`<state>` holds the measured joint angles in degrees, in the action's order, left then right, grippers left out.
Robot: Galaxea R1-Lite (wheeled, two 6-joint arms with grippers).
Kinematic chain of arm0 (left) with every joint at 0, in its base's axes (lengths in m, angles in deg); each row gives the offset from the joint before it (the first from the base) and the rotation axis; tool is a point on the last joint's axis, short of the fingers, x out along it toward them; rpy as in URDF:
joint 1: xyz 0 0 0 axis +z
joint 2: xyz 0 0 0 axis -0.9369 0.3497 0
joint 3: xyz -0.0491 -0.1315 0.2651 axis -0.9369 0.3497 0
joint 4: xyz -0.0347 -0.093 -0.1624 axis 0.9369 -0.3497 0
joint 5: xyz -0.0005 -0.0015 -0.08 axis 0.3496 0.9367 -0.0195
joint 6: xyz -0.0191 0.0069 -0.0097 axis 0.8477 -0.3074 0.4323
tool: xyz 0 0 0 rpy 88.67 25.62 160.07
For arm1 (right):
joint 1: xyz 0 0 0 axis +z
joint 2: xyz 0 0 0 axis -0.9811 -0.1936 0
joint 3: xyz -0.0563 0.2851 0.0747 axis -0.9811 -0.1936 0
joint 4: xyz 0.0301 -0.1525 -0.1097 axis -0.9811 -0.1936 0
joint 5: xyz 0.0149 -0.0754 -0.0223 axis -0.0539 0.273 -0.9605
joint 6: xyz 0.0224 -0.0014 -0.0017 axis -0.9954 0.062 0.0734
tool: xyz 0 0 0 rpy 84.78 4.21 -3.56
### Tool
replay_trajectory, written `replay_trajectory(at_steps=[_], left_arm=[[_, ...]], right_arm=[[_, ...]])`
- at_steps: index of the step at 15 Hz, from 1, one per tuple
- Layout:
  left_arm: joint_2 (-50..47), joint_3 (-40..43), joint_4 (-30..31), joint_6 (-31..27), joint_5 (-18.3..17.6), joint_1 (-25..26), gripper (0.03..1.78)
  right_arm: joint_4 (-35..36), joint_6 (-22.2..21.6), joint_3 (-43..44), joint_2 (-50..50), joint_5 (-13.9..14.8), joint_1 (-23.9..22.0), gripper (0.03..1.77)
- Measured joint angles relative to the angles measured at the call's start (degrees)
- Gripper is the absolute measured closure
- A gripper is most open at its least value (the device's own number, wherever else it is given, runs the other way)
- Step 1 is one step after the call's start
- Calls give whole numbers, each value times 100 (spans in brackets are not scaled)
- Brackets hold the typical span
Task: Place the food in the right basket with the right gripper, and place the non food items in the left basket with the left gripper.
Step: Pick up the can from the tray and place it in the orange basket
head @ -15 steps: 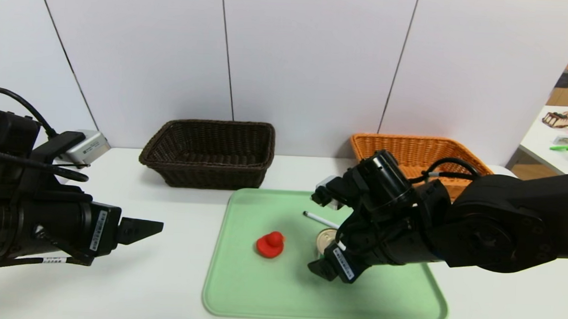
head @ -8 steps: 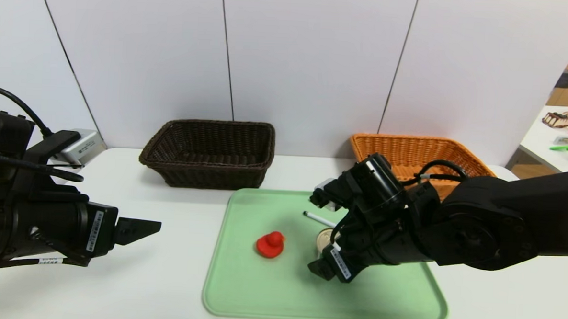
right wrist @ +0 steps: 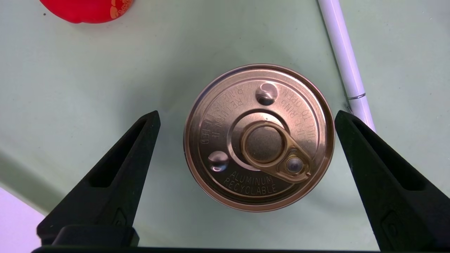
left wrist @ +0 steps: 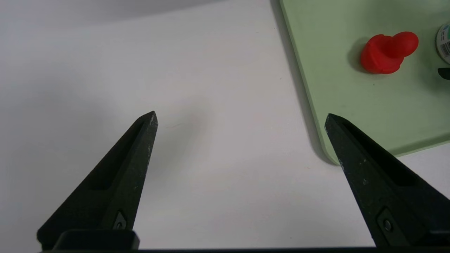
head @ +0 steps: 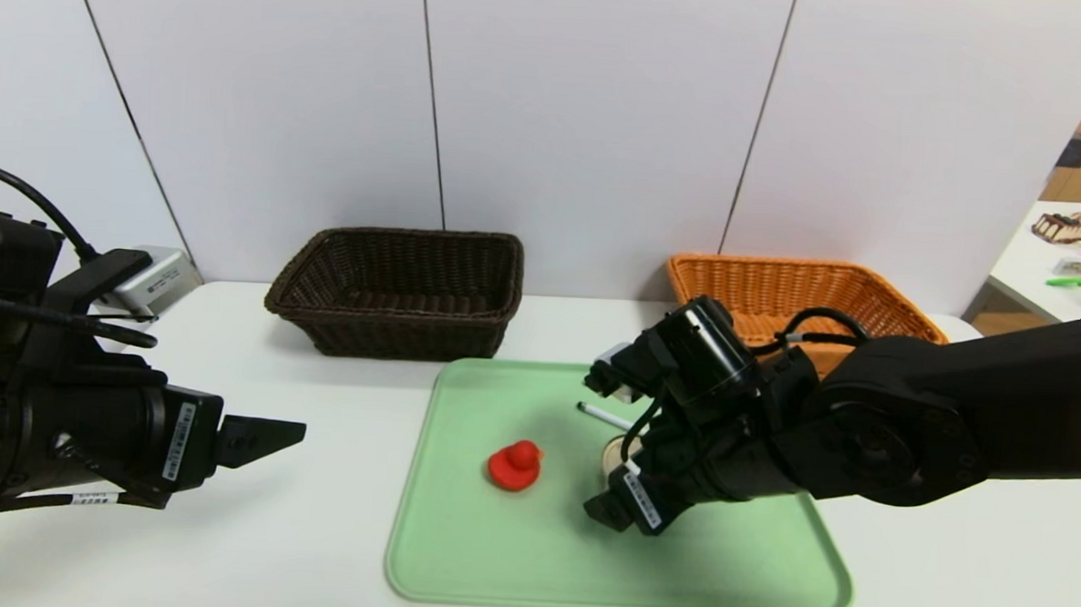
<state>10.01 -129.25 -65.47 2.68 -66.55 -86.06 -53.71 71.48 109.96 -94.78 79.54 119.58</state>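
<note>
The food, a short tin can (right wrist: 259, 137) with a gold pull-tab lid, stands upright on the green tray (head: 493, 557). My right gripper (right wrist: 246, 116) hangs open right over it, one finger on each side, touching nothing. In the head view the arm hides most of the can (head: 613, 453). The red rubber duck (head: 514, 465) sits to the can's left. The white pen (head: 604, 417) lies just behind the can. My left gripper (left wrist: 240, 116) is open and empty above the bare table, left of the tray. The dark brown left basket (head: 393, 334) and the orange right basket (head: 778, 286) stand at the back.
The tray's near left corner (left wrist: 327, 154) lies close to one left finger. The white table (head: 312, 531) runs round the tray. A side table with clutter (head: 1071, 263) stands far right. The right arm's bulk reaches across in front of the orange basket.
My right gripper has sunk a little lower and slightly left over the can, still open. The left arm has hardly moved. Duck, pen and can lie as before.
</note>
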Motion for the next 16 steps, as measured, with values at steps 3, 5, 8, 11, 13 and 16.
replay_trajectory(at_steps=[3, 5, 8, 11, 13, 16], left_arm=[[-22, 33, 5, -2, -2, 0, 12], [-30, 40, 2, -2, -2, 0, 12], [-48, 49, 2, -2, 0, 0, 12], [-61, 55, 7, -2, -2, 0, 12], [-63, 60, 7, -2, -4, 0, 12], [-67, 60, 9, -5, -4, 0, 12]], right_arm=[[10, 0, 20, -30, -5, -23, 9], [29, -15, 28, -66, -5, -48, 9], [43, -67, 30, -99, -2, -69, 40], [7, -63, 30, -96, 0, -74, 78], [-41, -61, 30, -89, -5, -76, 98], [-133, -94, 66, -63, -11, -69, 175]])
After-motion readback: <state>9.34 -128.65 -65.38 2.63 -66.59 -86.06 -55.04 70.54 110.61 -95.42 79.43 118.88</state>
